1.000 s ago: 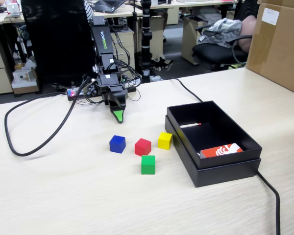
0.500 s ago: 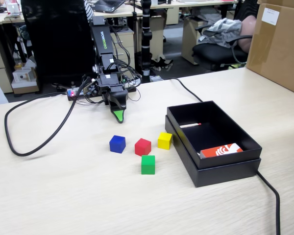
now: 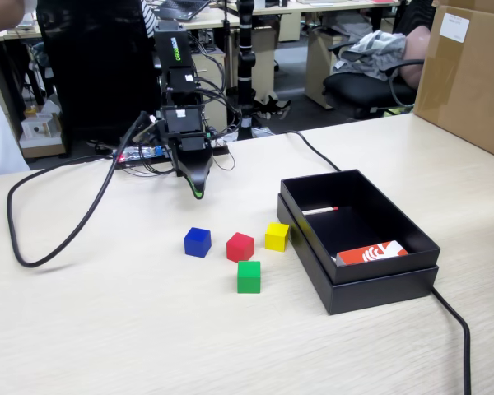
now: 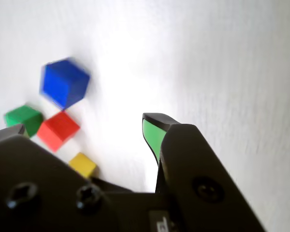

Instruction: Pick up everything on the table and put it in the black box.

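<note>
Four small cubes lie on the light table left of the black box (image 3: 370, 292): blue (image 3: 197, 242), red (image 3: 240, 246), yellow (image 3: 277, 236) and green (image 3: 249, 276). The box holds a red and white item (image 3: 372, 253) and a thin white stick (image 3: 319, 211). My gripper (image 3: 199, 191) hangs above the table behind the cubes, pointing down, touching nothing. In the wrist view my gripper (image 4: 84, 126) is open and empty, with the blue (image 4: 64, 82), green (image 4: 23, 118), red (image 4: 58, 130) and yellow (image 4: 83, 165) cubes at the left.
A thick black cable (image 3: 49, 251) loops over the table's left side. Another cable (image 3: 454, 322) runs from the box to the front right. A large cardboard box (image 3: 469, 74) stands at the back right. The arm's base and wires (image 3: 148, 152) sit at the back edge.
</note>
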Tool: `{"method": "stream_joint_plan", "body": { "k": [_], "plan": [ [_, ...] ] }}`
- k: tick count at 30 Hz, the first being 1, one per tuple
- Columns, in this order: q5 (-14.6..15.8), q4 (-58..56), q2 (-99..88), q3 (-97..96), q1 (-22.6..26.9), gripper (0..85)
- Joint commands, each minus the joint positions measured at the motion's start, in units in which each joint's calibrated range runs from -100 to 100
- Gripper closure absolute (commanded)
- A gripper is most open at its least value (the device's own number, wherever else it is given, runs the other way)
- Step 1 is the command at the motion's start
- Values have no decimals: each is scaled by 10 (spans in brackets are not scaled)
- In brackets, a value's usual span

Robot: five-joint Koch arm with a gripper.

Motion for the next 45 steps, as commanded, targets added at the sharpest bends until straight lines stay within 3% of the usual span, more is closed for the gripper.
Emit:
{"method": "stream_joint_plan", "body": {
  "k": [1,9,18,22,25,29,37,40,45],
  "plan": [
    [2,-48,124,128,-15,387],
    [-5,-95,410,329,-30,407],
    [-3,-108,557,399,-16,444],
    [1,-108,577,406,-13,579],
    [0,-110,552,407,-18,769],
    [0,-156,449,421,-13,774],
    [7,-228,301,533,83,773],
    [11,-228,384,632,131,774],
    [15,-228,594,753,165,773]
  ]
}}
